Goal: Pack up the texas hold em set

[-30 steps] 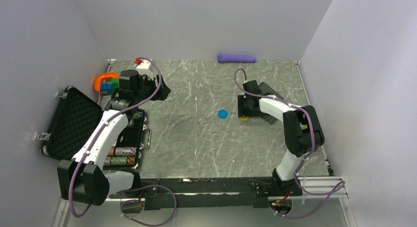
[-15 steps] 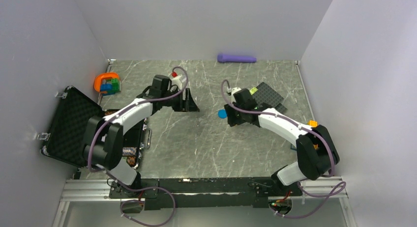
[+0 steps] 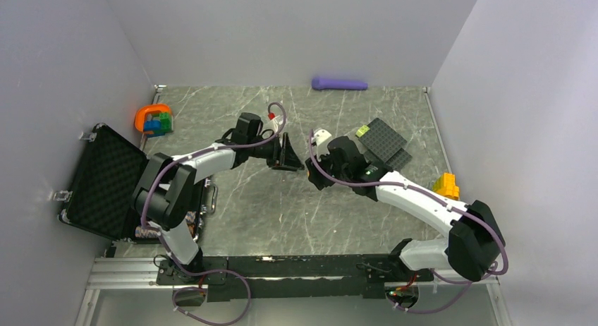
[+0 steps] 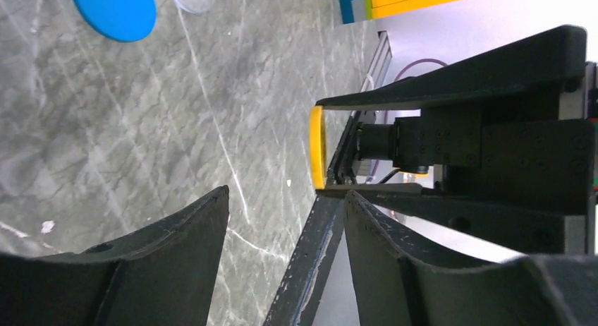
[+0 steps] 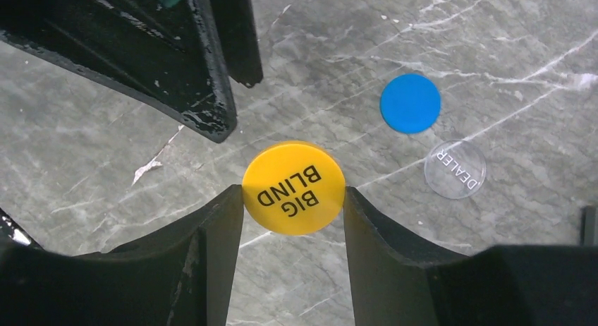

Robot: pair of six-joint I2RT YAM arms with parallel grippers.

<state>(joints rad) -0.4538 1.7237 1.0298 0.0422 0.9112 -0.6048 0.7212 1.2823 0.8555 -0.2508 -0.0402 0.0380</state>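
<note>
Open black foam-lined case [image 3: 99,178] at far left of the top view, left gripper [image 3: 290,155] mid-frame with jaws apart and empty, right gripper [image 3: 314,173] just right of it, jaws clamped on a yellow round "BIG BLIND" disc [image 5: 293,188] over the grey marble counter [image 5: 493,58], small blue disc [image 5: 410,103] lying to its upper right.

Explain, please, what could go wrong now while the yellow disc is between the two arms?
1. The BIG BLIND disc is pinched only at its rim by the jaws of the right gripper; a nudge might tip it out onto the table.
2. The left gripper, jaws open, is very near; the two could collide during a handover.
</note>
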